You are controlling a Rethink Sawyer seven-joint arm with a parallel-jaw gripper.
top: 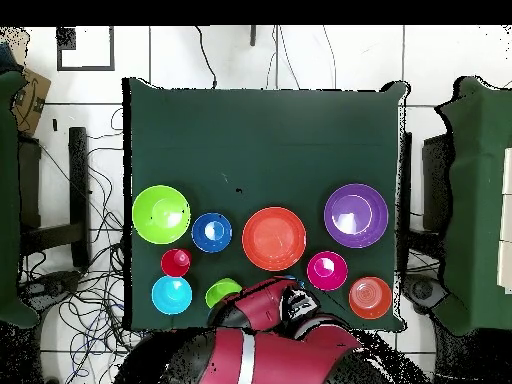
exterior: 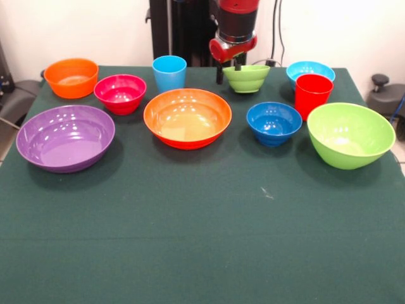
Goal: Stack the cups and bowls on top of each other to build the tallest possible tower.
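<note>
All bowls and cups stand apart on the green table point(exterior: 202, 240); nothing is stacked. The back row holds a small orange bowl point(exterior: 71, 77), a magenta-red bowl point(exterior: 120, 93), a light blue cup point(exterior: 169, 73), a small lime green bowl point(exterior: 248, 78), a light blue bowl point(exterior: 310, 68) and a red cup point(exterior: 312, 95). In front are the large purple bowl point(exterior: 65, 137), large orange bowl point(exterior: 187, 118), dark blue bowl point(exterior: 273, 123) and large lime green bowl point(exterior: 350, 134). My gripper point(exterior: 229, 69) is open. It straddles the small lime bowl's left rim, one finger inside and one outside.
In the overhead view my red arm point(top: 265, 345) covers the table's near edge and the light blue cup. The small lime bowl point(top: 222, 292) shows beside it. Chairs and cables lie around the table.
</note>
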